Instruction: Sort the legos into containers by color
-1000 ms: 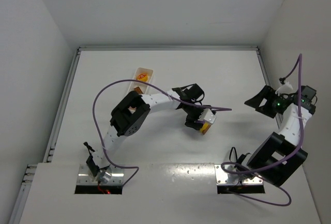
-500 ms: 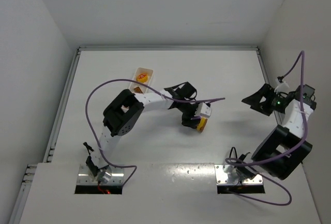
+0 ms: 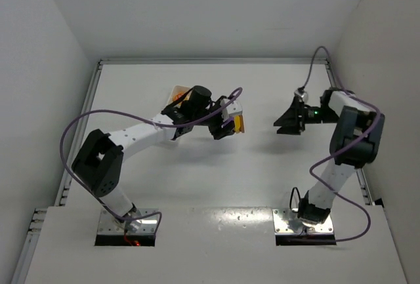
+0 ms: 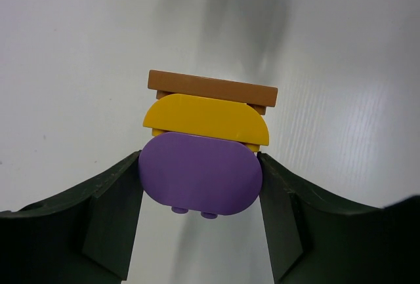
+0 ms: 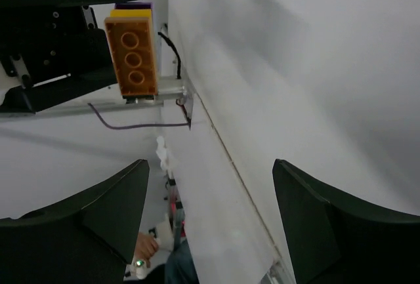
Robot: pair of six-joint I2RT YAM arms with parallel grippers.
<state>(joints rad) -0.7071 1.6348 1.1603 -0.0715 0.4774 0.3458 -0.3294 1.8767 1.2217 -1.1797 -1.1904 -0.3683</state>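
Observation:
Three legos are stuck together in one stack: purple [image 4: 200, 172], yellow [image 4: 207, 121] and brown-orange [image 4: 211, 88]. My left gripper [image 4: 200, 185] is shut on the purple block, one finger against each of its sides. In the top view the stack [image 3: 237, 123] is held in the left gripper [image 3: 230, 122] near the middle of the table, just right of the white tray of containers [image 3: 177, 93], which the left arm mostly hides. My right gripper [image 3: 283, 119] is open and empty, pointing left at the stack from a short distance. Its wrist view shows the stack's brown-orange face [image 5: 133, 54] ahead of the right gripper [image 5: 210, 199].
A purple cable [image 3: 79, 123] loops off the left arm over the left half of the table. The table's raised rim [image 3: 85, 126] runs along the left side and the walls close in at the back and right.
The left gripper closed on the stack, then carried it up and back-left toward the tray. The right arm swung left, and its open gripper now points left at the stack.

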